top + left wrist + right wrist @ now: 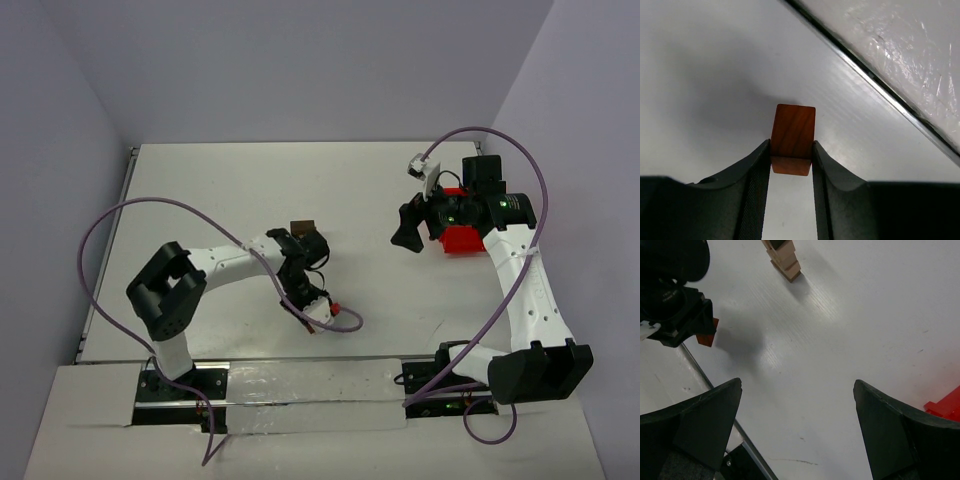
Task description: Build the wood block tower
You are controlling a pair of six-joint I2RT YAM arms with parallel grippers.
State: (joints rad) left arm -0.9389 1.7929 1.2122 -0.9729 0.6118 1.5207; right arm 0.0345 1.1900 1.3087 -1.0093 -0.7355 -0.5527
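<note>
A reddish-brown wood block (pixel 793 135) sits between the fingers of my left gripper (pixel 791 152), both pads pressed against its sides, low over the white table. From above, that gripper (pixel 322 314) and its block (pixel 334 307) are near the table's front edge. The wood block tower (pixel 303 229) stands mid-table behind the left wrist, a dark piece on top. In the right wrist view the tower (pixel 785 261) is a stack of tan cubes cut off by the top edge. My right gripper (pixel 797 385) hangs open over bare table, well right of the tower (pixel 408 230).
A red plastic bin (pixel 463 239) lies under the right arm's wrist, its corner showing (pixel 946 405). A metal strip (pixel 875 80) marks the table's front edge close to the left gripper. A purple cable (pixel 345 325) loops beside the held block.
</note>
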